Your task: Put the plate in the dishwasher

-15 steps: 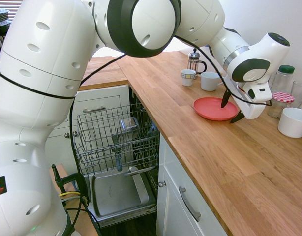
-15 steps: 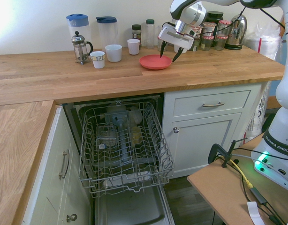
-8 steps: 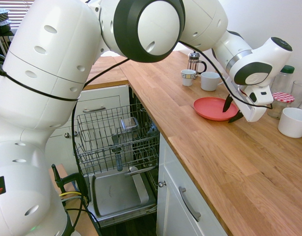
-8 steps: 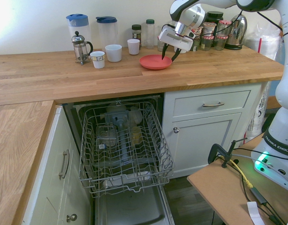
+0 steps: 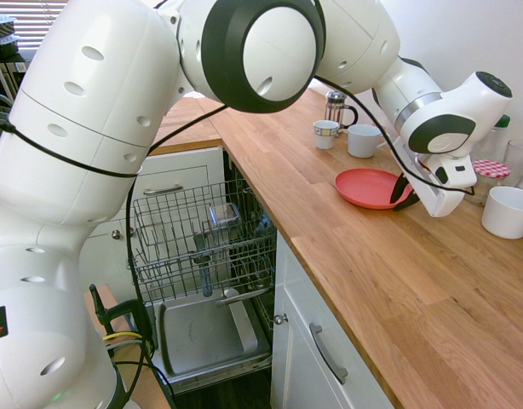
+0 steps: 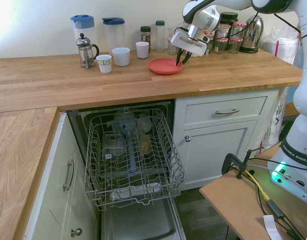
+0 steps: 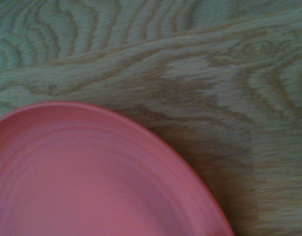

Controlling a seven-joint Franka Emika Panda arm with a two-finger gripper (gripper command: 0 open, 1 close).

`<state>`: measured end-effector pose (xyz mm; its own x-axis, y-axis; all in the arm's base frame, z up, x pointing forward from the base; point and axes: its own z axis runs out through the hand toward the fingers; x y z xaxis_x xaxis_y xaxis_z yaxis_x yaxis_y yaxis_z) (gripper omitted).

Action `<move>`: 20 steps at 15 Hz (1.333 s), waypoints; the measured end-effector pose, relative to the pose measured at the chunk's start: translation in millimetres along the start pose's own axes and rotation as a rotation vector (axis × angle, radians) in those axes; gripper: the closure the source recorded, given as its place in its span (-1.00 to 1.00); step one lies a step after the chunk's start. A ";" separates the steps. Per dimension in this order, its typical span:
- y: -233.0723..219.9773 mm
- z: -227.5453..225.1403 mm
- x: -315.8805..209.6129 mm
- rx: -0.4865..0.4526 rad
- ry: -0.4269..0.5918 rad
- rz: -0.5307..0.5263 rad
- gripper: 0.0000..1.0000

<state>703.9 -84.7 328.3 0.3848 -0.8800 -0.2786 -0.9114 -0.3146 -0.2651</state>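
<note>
Where the wooden worktop [image 6: 233, 72] runs along the wall: one round coral-red plate [image 6: 166, 66], shallow raised rim, lying flat, outside the dishwasher [image 6: 133, 170]. One two-finger gripper [image 6: 180, 64], fingers parted and angled down at the plate's rim, on the side away from the French press [image 6: 86, 54]; whether either fingertip touches the rim, cannot be told.

Beside the French press, which is of glass and metal with a dark handle: one small white cup with a patterned band [image 6: 104, 64], then one plain white mug [image 6: 121, 57] and one further white cup [image 6: 142, 49]. Behind these, two clear pitchers with blue lids [image 6: 114, 35]. Further along, assorted lidded jars [image 6: 221, 42] and one metal kettle [image 6: 252, 35].

Below worktop level: the dishwasher, open, its grey wire rack [image 6: 167, 167] drawn out, with clear containers [image 6: 114, 144] inside; grey metal door panel [image 5: 202, 336] lowered beneath. Adjoining, one white drawer [image 6: 226, 109] with metal handle, above a white cupboard door [image 6: 216, 150].
</note>
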 end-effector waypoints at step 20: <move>6.6 -174.2 -289.4 -0.106 0.536 -0.562 1.00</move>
<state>561.2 105.8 568.0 0.6942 -0.6219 0.3625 -0.6203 -0.7723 -0.1370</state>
